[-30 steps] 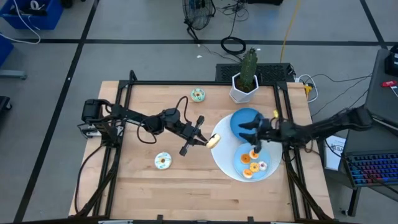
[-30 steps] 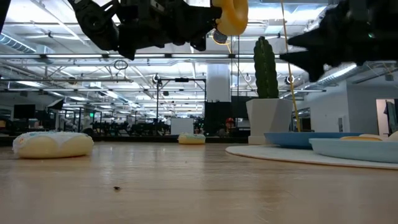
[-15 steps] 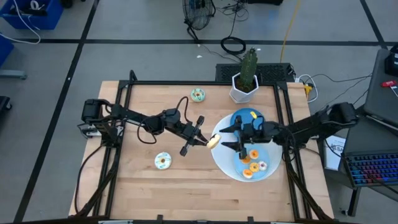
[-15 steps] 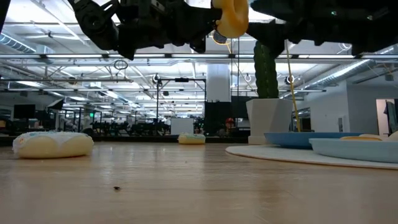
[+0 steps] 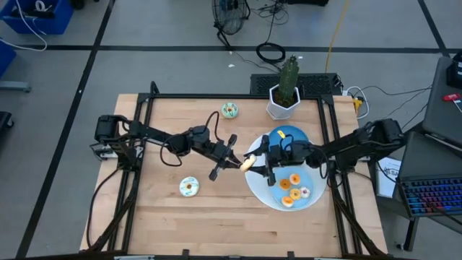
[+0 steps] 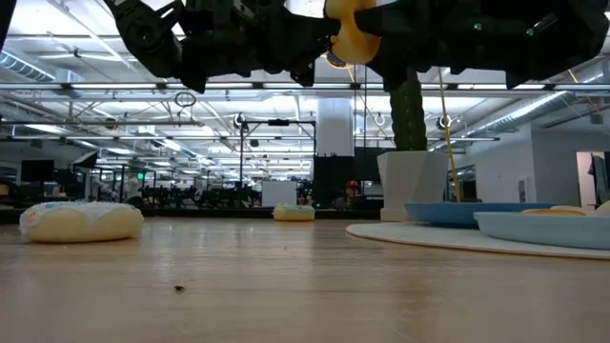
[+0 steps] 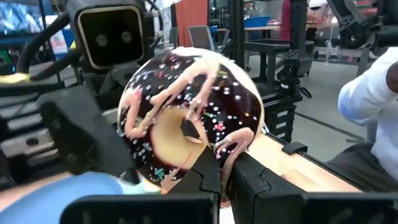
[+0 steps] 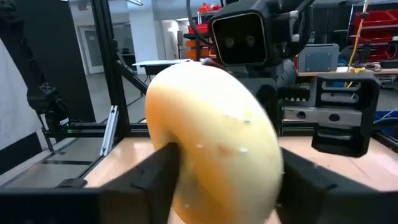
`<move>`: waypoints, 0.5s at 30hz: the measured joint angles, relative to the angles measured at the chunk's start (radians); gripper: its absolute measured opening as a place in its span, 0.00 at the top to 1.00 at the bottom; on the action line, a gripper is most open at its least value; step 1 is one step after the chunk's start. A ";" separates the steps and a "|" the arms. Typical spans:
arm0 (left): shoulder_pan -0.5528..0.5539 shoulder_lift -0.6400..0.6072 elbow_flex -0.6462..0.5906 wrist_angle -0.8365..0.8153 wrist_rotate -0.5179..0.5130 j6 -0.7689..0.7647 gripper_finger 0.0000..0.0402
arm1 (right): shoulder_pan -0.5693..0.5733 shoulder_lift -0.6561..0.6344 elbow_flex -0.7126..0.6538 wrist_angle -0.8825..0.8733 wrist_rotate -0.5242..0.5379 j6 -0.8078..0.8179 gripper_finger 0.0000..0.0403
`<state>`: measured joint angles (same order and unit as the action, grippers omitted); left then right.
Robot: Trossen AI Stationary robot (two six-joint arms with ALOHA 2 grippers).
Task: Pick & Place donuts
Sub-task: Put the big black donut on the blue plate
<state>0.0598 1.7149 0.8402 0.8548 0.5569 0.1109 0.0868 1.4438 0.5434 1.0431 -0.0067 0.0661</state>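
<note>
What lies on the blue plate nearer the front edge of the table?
On the front blue plate lie five small donuts, mostly orange iced, one pale. The right gripper covers the plate's left rim, so anything under it cannot be seen.

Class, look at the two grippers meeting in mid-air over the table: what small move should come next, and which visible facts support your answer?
Probably the right gripper should close on the chocolate donut, and only then should the left gripper let go. The left gripper holds the donut clamped above the table, at the edge of the white disc. The right gripper's open fingers already sit on either side of the donut, so a handover looks ready.
</note>
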 joint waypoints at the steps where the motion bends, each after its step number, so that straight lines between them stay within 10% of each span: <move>1: 0.001 0.000 0.000 -0.001 -0.001 -0.014 0.97 | -0.002 -0.001 0.000 0.000 -0.002 -0.003 0.52; 7: -0.001 -0.001 0.000 0.009 -0.038 -0.134 0.79 | -0.003 -0.091 0.000 -0.131 0.008 -0.124 0.94; 15: 0.000 -0.012 0.001 0.008 -0.028 -0.178 0.67 | 0.024 -0.293 -0.001 -0.574 0.320 -0.210 0.98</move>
<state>0.0596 1.7029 0.8410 0.8626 0.5286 -0.0669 0.1105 1.1511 0.5425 0.4694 0.3133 -0.1444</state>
